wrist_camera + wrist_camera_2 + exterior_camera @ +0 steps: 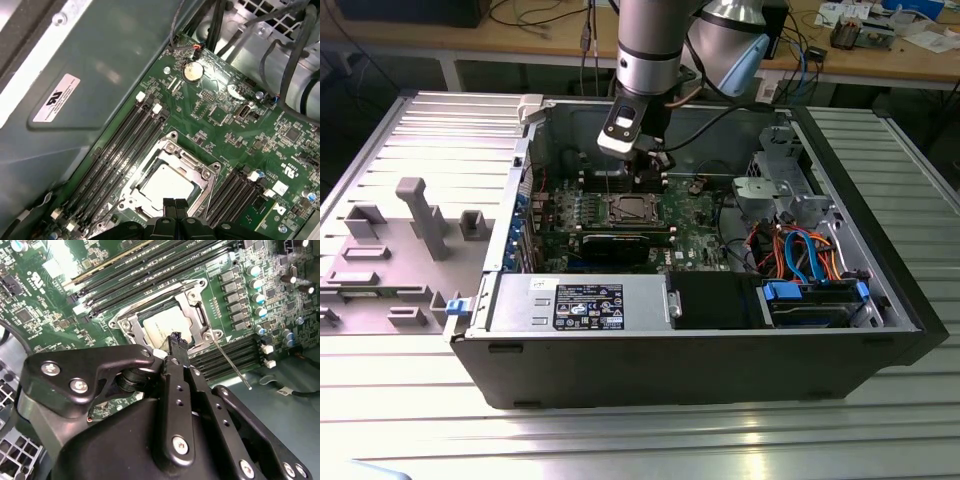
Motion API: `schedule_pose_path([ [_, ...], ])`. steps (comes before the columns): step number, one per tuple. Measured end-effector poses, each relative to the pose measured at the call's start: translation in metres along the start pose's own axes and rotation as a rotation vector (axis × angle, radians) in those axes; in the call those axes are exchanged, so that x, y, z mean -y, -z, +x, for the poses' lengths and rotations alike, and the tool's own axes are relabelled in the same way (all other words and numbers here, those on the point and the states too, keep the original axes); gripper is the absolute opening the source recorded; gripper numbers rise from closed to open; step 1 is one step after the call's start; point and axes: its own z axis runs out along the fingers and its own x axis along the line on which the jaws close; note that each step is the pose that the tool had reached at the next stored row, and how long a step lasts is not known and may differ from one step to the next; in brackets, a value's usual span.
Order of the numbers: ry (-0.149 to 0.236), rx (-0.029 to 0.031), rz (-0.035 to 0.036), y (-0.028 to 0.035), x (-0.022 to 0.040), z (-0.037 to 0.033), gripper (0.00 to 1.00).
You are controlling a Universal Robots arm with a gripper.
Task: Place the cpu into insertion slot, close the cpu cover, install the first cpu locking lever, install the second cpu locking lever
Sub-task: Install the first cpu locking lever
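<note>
The cpu (165,184) sits inside the open case (670,365), which we see lying on a ribbed metal table (620,440). The arm (650,40) reaches down into the case over the green board (695,215). On that board the cpu lies flat in the slot (624,210), with the cover (192,161) down around it. The gripper (175,204) hangs just above the cpu's edge, its jaws pressed together on nothing. A thin lever (231,365) slants out from the cover's corner across the memory slots (235,352).
</note>
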Motion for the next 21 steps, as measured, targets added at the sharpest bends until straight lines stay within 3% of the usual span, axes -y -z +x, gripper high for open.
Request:
schedule_pose_path([
  [3,0.003,0.0041,-0.0058,0.0,0.0,-0.0001,0.11],
  [13,0.16,0.0037,-0.0032,-0.0002,0.0001,-0.0001,0.11],
  [21,0.257,0.0035,-0.0015,-0.0002,0.0002,-0.0002,0.11],
])
